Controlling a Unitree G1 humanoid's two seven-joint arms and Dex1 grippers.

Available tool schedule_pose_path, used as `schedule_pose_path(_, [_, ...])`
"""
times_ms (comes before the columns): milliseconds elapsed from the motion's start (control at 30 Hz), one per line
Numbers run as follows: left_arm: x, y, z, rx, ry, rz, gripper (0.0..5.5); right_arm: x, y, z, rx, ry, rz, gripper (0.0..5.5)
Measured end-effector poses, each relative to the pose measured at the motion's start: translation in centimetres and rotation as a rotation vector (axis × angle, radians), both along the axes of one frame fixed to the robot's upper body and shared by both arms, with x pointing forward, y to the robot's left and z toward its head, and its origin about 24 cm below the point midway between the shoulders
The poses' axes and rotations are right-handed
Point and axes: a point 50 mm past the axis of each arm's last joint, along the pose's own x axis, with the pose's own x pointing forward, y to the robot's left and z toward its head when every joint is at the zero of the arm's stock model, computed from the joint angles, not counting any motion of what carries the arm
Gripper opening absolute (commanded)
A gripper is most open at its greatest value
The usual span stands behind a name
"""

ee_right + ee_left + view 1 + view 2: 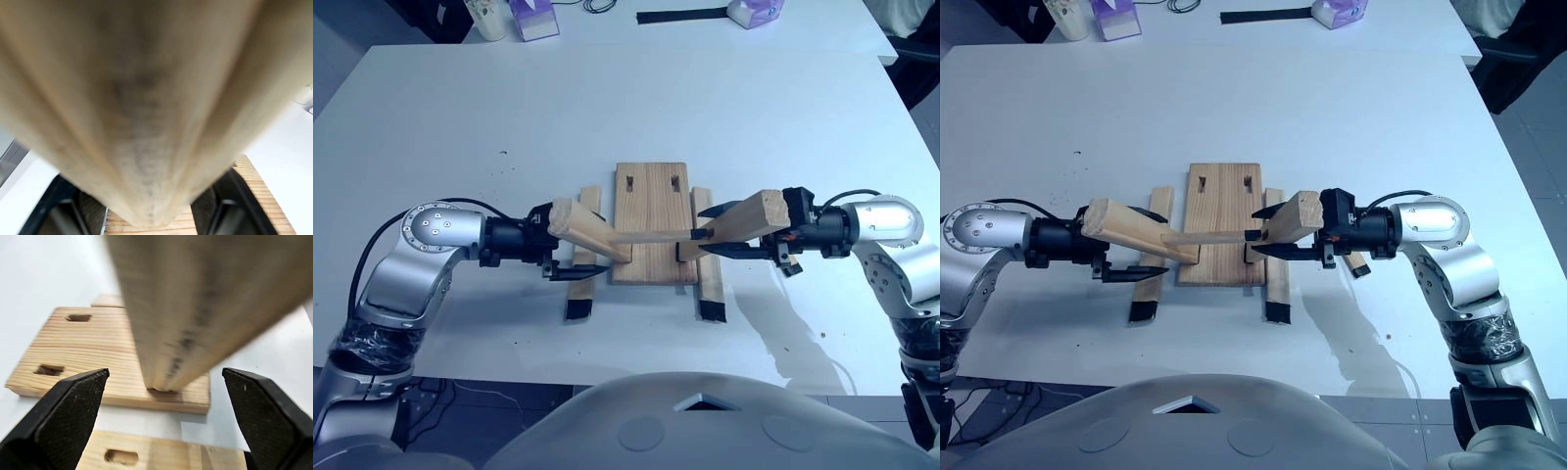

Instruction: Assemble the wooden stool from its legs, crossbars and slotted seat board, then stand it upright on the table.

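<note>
Stool: part-built, over the seat board [651, 191] on the tabletop [460, 117] | crossbar [651, 236] bridged between left leg [587, 230] and right leg [756, 213] | right gripper [707, 233] fingers pinched on right leg; left gripper [165, 374] open around left leg, not gripping | legs best pressed inward squarely.

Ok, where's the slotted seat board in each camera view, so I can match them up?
Left eye view: seat board lies flat mid-picture.
Right eye view: mid-picture, slightly left.
Left wrist view: behind the raised leg, its slots showing.
Right wrist view: grainy corner past the other raised leg, probably it.
Landmark: the two slots, seen from both eyes and the left wrist.
</note>
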Motion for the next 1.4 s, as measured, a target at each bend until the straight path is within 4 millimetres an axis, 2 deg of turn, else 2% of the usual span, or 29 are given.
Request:
schedule_pose_path(133, [0.3,-0.7,0.2,-0.029,-0.006,0.01,4.3,0.0,0.4,-0.1,-0.013,0.014,0.019,2.0])
schedule_pose_path(733, [0.3,-0.9,0.1,-0.017,0.04,0.044,4.3,0.5,0.6,0.1,-0.034,0.028,0.032,2.0])
schedule_pose_path(1033, [1.3,0.7,0.7,-0.009,0.069,-0.027,4.3,0.2,1.7,0.0,-0.034,0.009,0.043,2.0])
schedule_pose_path(1267, [3.8,3.0,1.4,-0.019,0.096,0.012,4.3,0.6,1.8,0.0,-0.04,-0.01,-0.016,2.0])
schedule_pose_path(1400, [3.6,3.0,1.6,-0.009,0.103,-0.006,4.3,0.6,1.8,0.0,-0.039,-0.015,-0.014,2.0])
